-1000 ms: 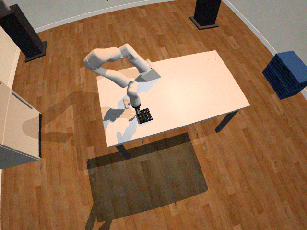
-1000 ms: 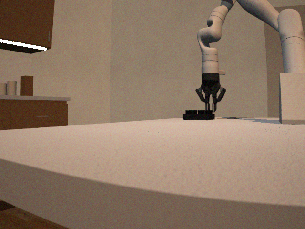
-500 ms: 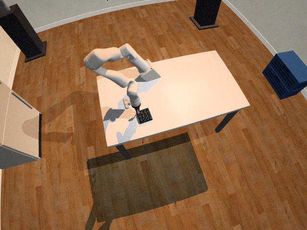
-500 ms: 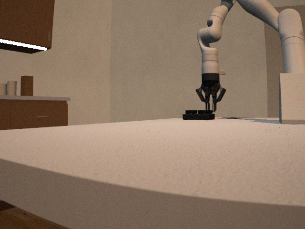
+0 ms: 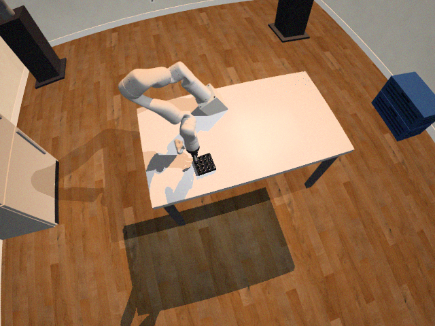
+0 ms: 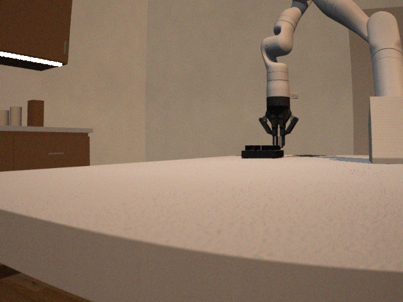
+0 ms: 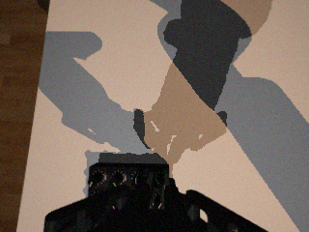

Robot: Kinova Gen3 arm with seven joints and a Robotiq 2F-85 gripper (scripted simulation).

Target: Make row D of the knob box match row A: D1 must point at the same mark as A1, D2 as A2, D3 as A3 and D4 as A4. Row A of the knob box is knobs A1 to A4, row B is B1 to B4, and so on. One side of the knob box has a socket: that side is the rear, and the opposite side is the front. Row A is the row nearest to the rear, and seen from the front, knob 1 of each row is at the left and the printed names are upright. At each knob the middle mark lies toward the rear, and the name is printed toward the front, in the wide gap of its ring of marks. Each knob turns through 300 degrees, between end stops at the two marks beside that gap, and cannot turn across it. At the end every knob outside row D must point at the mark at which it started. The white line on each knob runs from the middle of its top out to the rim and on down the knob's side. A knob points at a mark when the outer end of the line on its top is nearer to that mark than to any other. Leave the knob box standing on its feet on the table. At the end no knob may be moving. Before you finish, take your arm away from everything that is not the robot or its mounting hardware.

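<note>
The black knob box [image 5: 206, 165] [image 6: 262, 153] [image 7: 123, 175] stands flat on the white table [image 5: 281, 115] near its front left part. My gripper [image 5: 195, 158] [image 6: 279, 142] points straight down over the corner of the box nearest the arm. Its fingers reach down to knob height and stand nearly together around one corner knob. That knob is hidden between the fingers, and I cannot read its name or its white line. In the wrist view the box is dark and partly covered by the fingers. A row of small knobs [image 7: 108, 179] shows along its far edge.
The arm's white base block [image 5: 211, 106] [image 6: 385, 129] stands on the table behind the box. The table's left edge runs close to the box. A blue crate [image 5: 404, 105] stands on the floor at the right. Cabinets stand at the left.
</note>
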